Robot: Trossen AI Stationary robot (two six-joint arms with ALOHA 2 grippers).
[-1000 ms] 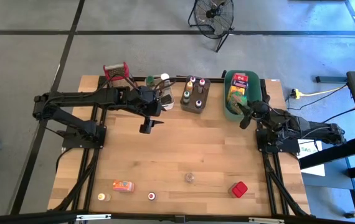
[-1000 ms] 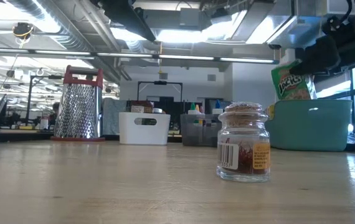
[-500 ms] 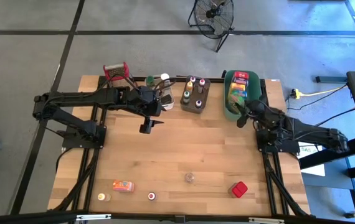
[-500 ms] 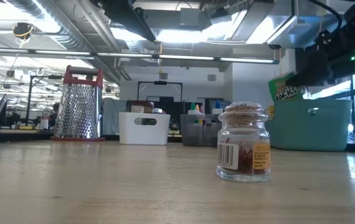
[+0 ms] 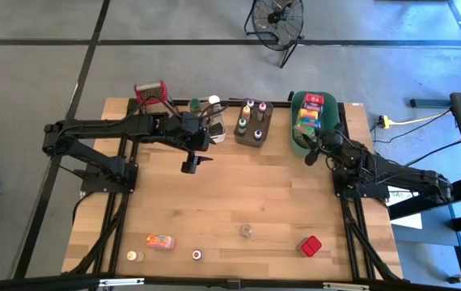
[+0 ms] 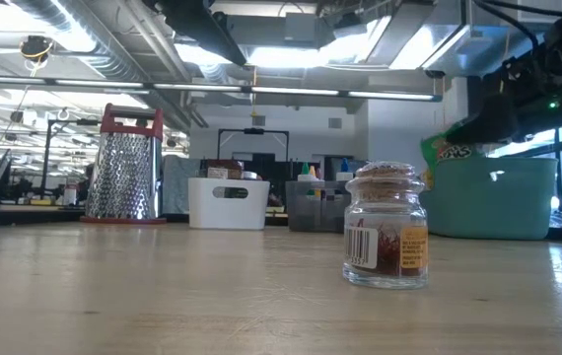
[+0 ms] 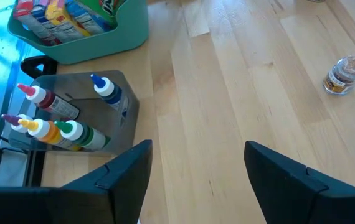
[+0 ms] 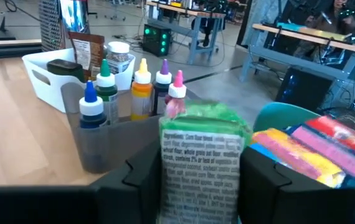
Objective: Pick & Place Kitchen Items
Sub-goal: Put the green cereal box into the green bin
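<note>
While the right gripper (image 8: 199,180) hangs over the near rim of the green tub (image 5: 298,147), its two fingers sit on either side of a green snack packet (image 8: 202,163), close against its edges. Whether they pinch it or have just let go cannot be told for sure; the packet stands upright between them, its lower end down in the tub beside the red and yellow boxes (image 8: 314,149). Such a packet is probably light, soft and crinkly, so it likely buckles under a hard squeeze and slips if taken by a corner; a hold across its flat middle looks safest. The left gripper (image 5: 190,166) waits over the bare table (image 5: 238,194) with fingers spread and empty. By contrast, the small glass jar (image 6: 386,225) near the front edge looks stiff, smooth and breakable, best gripped around its body below the cork lid.
</note>
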